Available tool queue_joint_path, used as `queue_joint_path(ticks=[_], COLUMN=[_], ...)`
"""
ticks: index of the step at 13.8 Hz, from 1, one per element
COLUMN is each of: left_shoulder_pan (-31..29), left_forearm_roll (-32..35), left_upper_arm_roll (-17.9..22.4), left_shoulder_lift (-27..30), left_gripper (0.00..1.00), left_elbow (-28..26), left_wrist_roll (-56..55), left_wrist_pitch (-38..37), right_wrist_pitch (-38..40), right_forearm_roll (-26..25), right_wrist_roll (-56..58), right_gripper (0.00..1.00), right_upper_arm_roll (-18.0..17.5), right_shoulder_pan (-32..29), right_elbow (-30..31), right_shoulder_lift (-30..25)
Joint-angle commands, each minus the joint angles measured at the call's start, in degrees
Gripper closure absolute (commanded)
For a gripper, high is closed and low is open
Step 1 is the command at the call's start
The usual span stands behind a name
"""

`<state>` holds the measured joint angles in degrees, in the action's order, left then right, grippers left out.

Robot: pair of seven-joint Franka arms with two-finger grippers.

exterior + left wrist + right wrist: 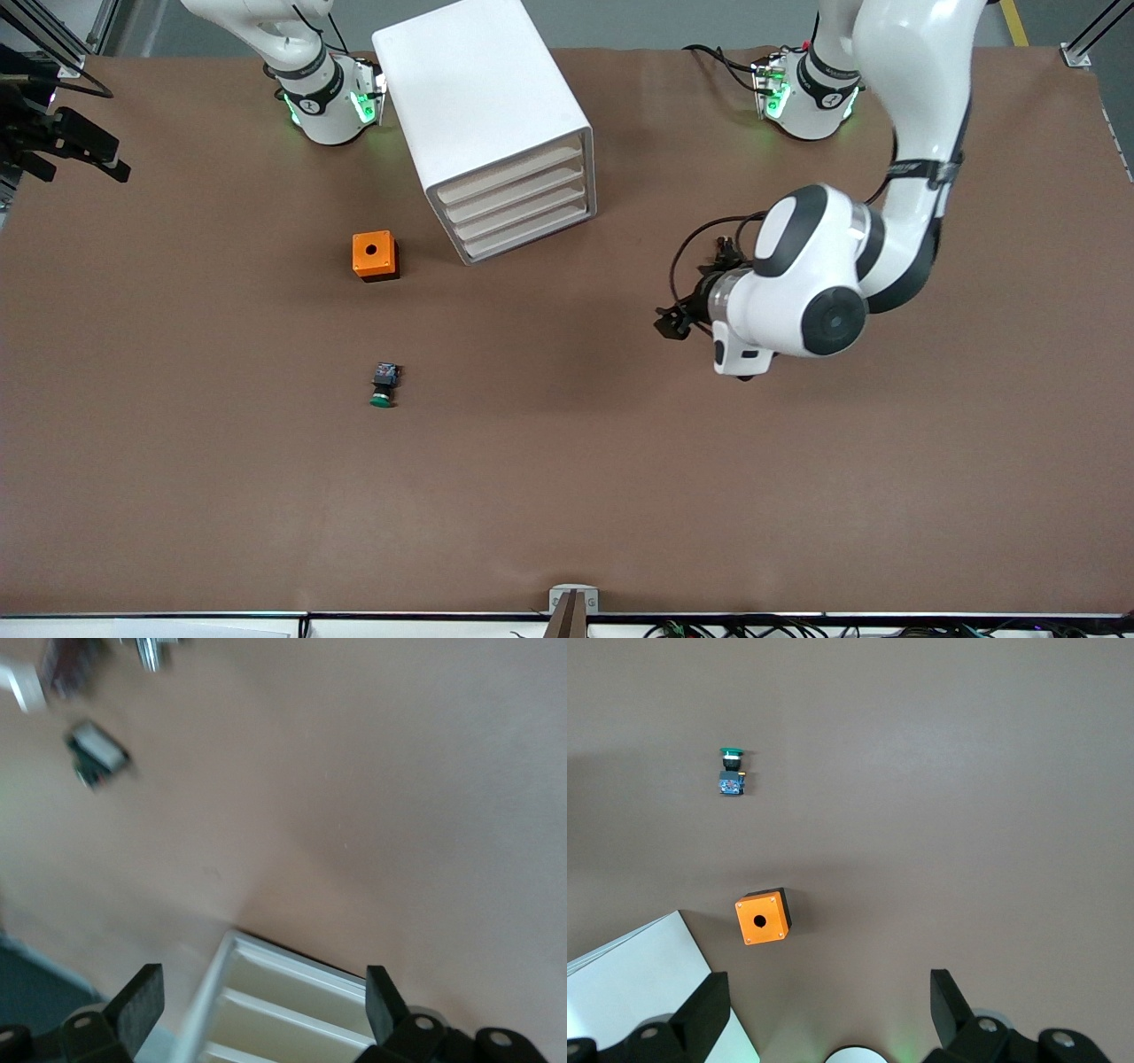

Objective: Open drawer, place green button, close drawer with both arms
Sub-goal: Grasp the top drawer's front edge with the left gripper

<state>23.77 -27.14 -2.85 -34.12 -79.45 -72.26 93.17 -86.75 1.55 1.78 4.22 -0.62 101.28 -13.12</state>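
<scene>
The white cabinet [478, 89] stands between the two arm bases, and its stacked drawers [518, 199] are all pushed in. The green-capped button [384, 386] lies on its side on the brown table, nearer the front camera than the orange box. My left gripper [671, 321] hangs open over the table toward the left arm's end, apart from the cabinet. In the left wrist view the drawer fronts [292, 997] show between its spread fingers [142, 1005]. My right gripper [828, 981] is open, high over the table near its base. Its view takes in the button [731, 771] and a cabinet corner [638, 979].
An orange box with a hole [374, 255] sits beside the cabinet toward the right arm's end; it also shows as the orange box [763, 916] in the right wrist view. My black right gripper [62, 142] juts over the table edge at the right arm's end.
</scene>
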Motion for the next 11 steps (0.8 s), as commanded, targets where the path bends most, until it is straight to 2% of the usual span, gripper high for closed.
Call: queue_joint_path(ticks=[1, 6, 11], left_shoulder_pan=[0.8, 2.8, 2.9], left_forearm_roll=[-7.8, -19.5, -22.4], left_upper_arm_roll=[0.3, -0.8, -7.9], left_shoulder_lift=[-7.7, -17.3, -23.9], left_gripper=[0.00, 0.00, 0.00], left_elbow=[5.6, 5.6, 5.5], left_wrist_roll=[-13.2, -31.1, -42.1], left_wrist_pitch=[-1.8, -2.1, -2.2], right_wrist_pitch=[0.0, -1.6, -1.4], right_forearm_roll=[-0.1, -2.7, -2.0], right_wrist_roll=[-0.5, -0.2, -0.3], right_gripper=[0.00, 0.00, 0.00], right_upper_arm_roll=[-0.3, -0.4, -0.4], right_shoulder_pan=[-0.5, -0.3, -0.3], right_elbow=[-0.1, -0.1, -0.1], right_shoulder_lift=[-0.4, -0.3, -0.2])
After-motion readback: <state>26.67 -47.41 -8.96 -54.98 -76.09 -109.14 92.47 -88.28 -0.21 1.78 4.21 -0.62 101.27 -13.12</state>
